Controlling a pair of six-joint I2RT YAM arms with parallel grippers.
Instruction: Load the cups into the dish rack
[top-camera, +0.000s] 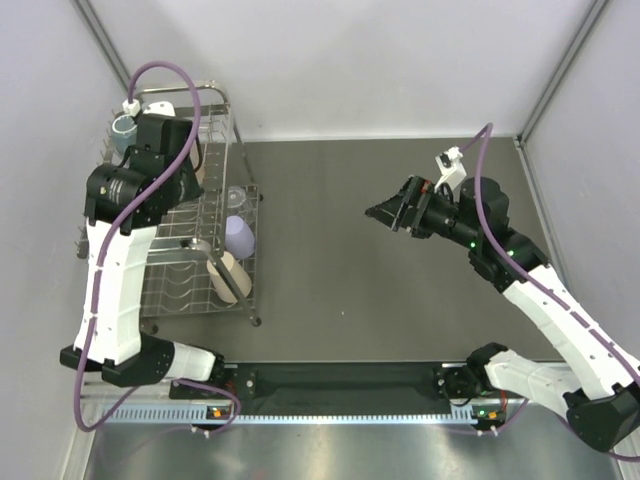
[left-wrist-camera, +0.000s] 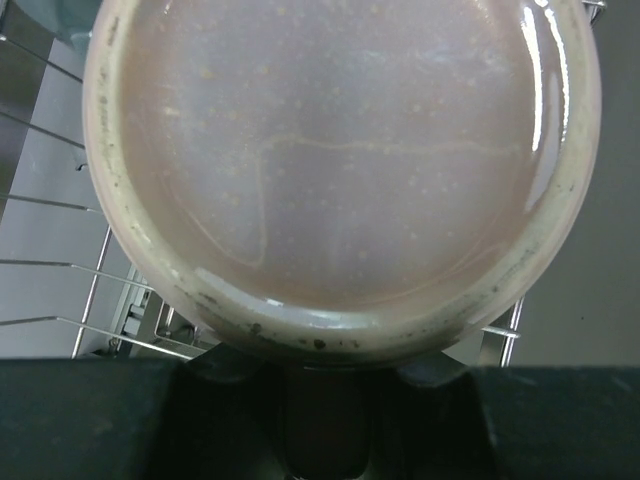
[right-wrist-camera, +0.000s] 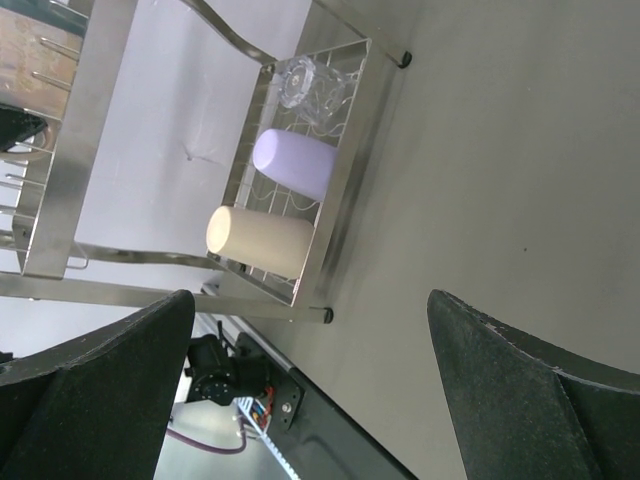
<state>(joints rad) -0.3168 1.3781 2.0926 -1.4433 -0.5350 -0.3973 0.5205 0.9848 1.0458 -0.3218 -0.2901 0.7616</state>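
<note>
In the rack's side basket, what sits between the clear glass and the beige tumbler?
A lavender tumbler sits between the clear glass and the beige tumbler in the silver wire dish rack; the right wrist view shows it plainly.

Concealed and cropped items, three views.
In your left wrist view the pink mug (left-wrist-camera: 340, 160) overruns the top edge; the left gripper's (left-wrist-camera: 325, 372) hold on it is lost in dark blur. From above, the left arm (top-camera: 150, 170) covers that gripper, most of the mug, part of the dish rack (top-camera: 190, 290) and a small part of a teal cup (top-camera: 122, 128). In your right wrist view the right gripper's (right-wrist-camera: 310, 330) spread fingers are cropped below, and the clear glass (right-wrist-camera: 310, 80) is too small to read.
</note>
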